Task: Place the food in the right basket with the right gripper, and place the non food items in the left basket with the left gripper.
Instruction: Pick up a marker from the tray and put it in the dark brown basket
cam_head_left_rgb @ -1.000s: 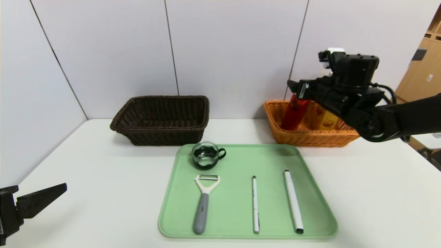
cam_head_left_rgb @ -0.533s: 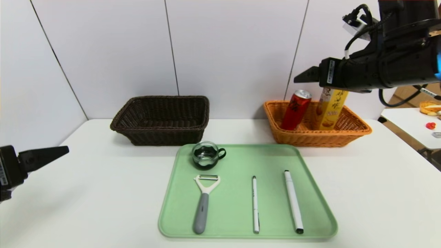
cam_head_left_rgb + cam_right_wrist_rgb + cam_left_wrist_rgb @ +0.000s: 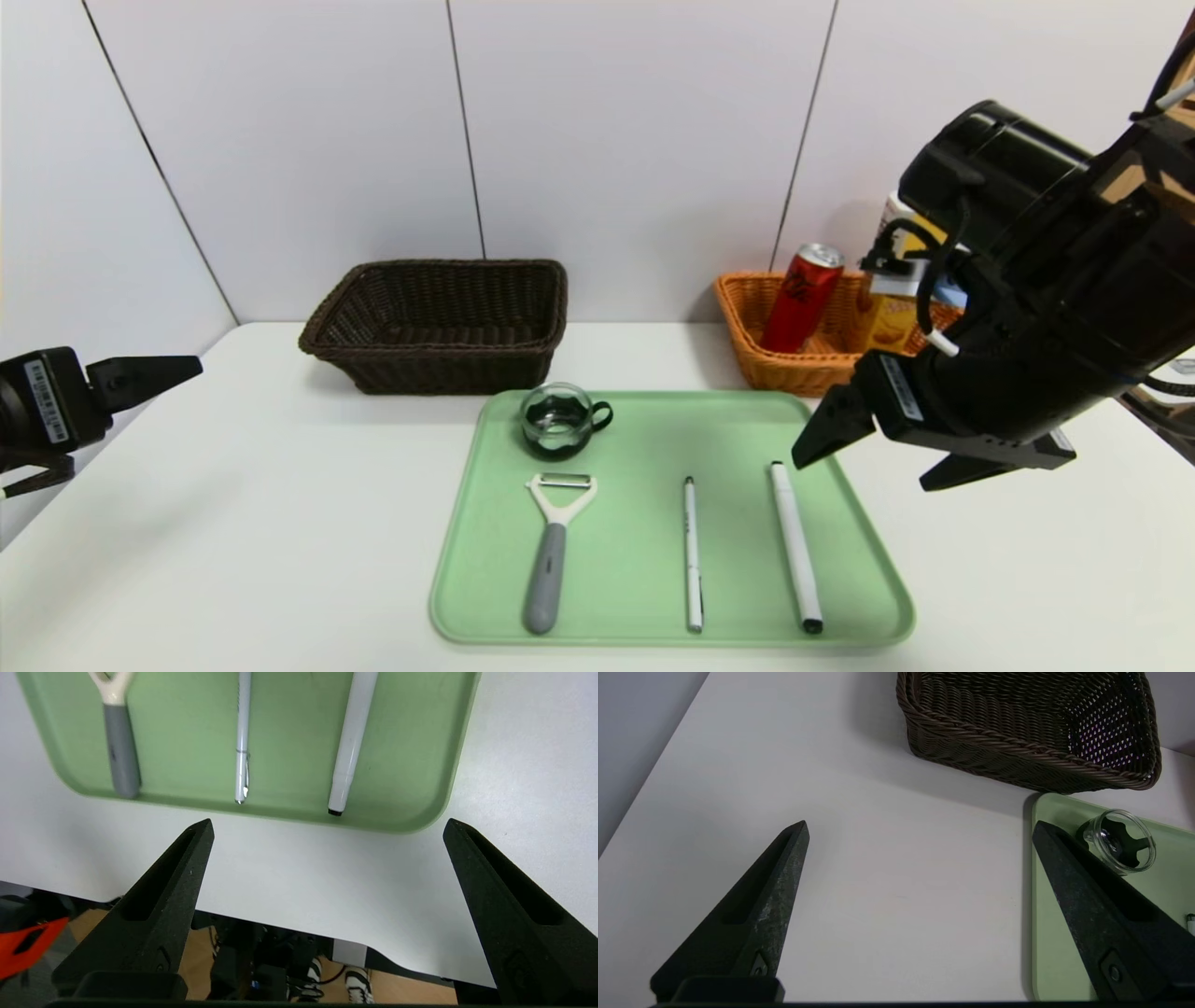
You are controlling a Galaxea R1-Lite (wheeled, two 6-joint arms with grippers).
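Fingers of the left gripper (image 3: 920, 828) are standing wide apart and holding nothing, hovering over bare table (image 3: 280, 523) left of the green tray (image 3: 653, 420). Behind the tray's left corner the dark brown basket (image 3: 439, 322) is sitting empty. On the tray, left to right, the glass cup (image 3: 560, 422) is standing upright at the far edge with its handle pointing right, while the peeler (image 3: 553, 551), pen (image 3: 691, 553) and marker (image 3: 795, 546) are lying lengthwise, front to back. Over the tray's right edge the right gripper (image 3: 873, 459) is hanging spread wide, gripping nothing. Behind it, the orange basket (image 3: 775, 369) is holding the red can (image 3: 801, 299), leaning right, and the yellow box (image 3: 887, 317).
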